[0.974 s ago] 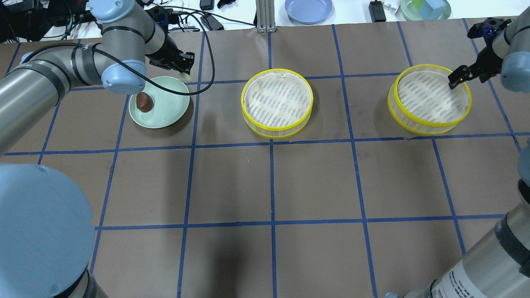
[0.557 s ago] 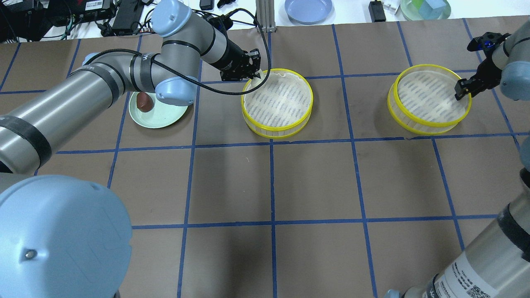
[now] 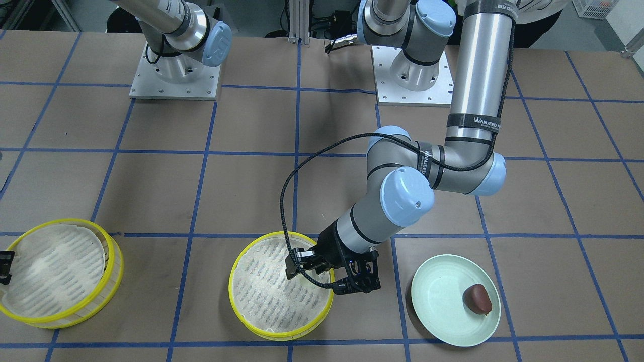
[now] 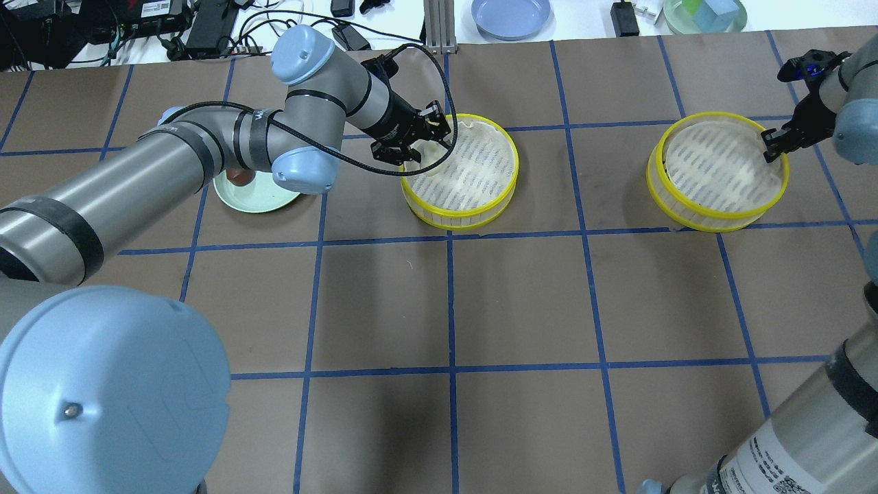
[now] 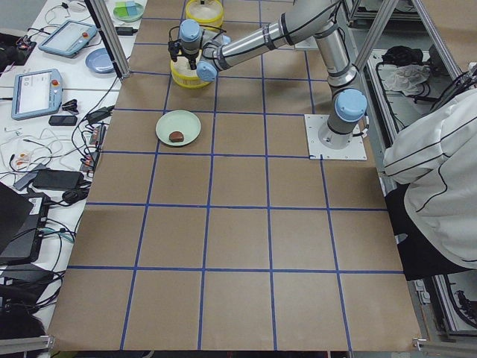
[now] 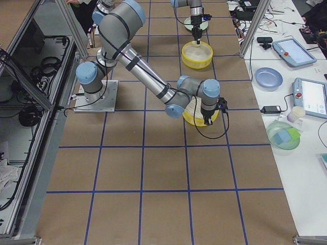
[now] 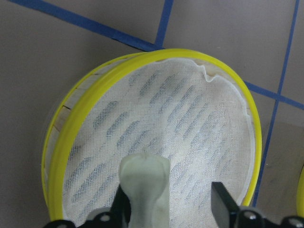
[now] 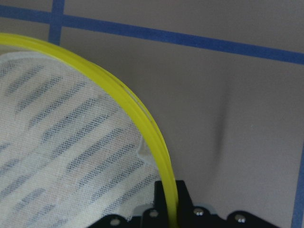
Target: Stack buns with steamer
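The cream-white bun (image 7: 145,185) is over the near-left part of the middle steamer tier (image 4: 473,165), also seen in the front view (image 3: 271,296). My left gripper (image 4: 429,147) is open around it. The bun leans on one finger, and the other finger (image 7: 223,204) stands apart from it. The reddish-brown bun (image 3: 478,297) lies on the pale green plate (image 3: 443,311). My right gripper (image 4: 772,144) is shut on the yellow rim of the right steamer tier (image 4: 713,171). That rim runs between its fingers in the right wrist view (image 8: 147,123). This tier looks slightly tilted in the front view (image 3: 50,271).
A blue plate (image 4: 511,15), a green dish with blocks (image 4: 705,14) and cables lie beyond the table's far edge. My left arm (image 4: 206,151) reaches over the green plate (image 4: 254,199). Bare brown table with blue grid lines fills the near half.
My left arm has swung from the green plate to the middle steamer with the cream bun, and its fingers now stand apart. My right gripper has closed on the right steamer's rim, shifting it slightly right.
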Robot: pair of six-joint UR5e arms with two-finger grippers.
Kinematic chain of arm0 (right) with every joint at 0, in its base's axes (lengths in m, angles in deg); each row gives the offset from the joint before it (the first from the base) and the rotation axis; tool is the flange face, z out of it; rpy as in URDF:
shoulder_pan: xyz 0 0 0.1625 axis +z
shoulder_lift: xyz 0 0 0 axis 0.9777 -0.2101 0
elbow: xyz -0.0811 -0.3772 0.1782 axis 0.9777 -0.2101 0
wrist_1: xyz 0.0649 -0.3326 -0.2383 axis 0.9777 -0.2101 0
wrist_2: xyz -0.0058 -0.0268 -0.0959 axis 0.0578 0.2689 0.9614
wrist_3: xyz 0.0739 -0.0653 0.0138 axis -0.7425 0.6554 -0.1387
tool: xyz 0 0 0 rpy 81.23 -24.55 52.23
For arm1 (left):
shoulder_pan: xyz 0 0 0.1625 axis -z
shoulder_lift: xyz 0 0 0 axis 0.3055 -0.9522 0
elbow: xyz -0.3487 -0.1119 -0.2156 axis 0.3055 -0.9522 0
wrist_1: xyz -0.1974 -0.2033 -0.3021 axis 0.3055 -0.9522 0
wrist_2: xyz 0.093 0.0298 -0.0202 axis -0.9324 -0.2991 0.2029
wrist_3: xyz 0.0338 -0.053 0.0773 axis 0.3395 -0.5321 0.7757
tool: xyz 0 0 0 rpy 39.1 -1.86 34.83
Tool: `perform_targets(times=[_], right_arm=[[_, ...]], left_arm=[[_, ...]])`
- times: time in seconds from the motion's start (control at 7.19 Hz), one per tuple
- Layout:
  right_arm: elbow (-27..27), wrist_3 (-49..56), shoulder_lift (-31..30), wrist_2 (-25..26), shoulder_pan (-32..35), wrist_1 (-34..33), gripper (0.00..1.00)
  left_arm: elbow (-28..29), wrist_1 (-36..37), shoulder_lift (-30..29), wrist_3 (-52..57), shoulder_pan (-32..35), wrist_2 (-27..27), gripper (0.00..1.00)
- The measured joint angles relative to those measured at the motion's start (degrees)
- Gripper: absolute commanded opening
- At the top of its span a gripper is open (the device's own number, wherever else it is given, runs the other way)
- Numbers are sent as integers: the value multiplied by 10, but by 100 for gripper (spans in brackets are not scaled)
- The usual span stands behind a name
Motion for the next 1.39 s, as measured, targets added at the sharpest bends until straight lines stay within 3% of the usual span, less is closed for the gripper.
perform_targets(times=[0.83, 1.11, 1.39], right_arm=[[1, -30, -59, 1, 16, 60, 0], [1, -63, -94, 3, 36, 100, 0], [2, -107, -116, 7, 62, 122, 0]], left_arm=[[20, -13, 18, -4, -3, -15, 100], [53, -72, 40, 61, -27, -90, 100], [67, -125, 68, 174, -90, -130, 100]])
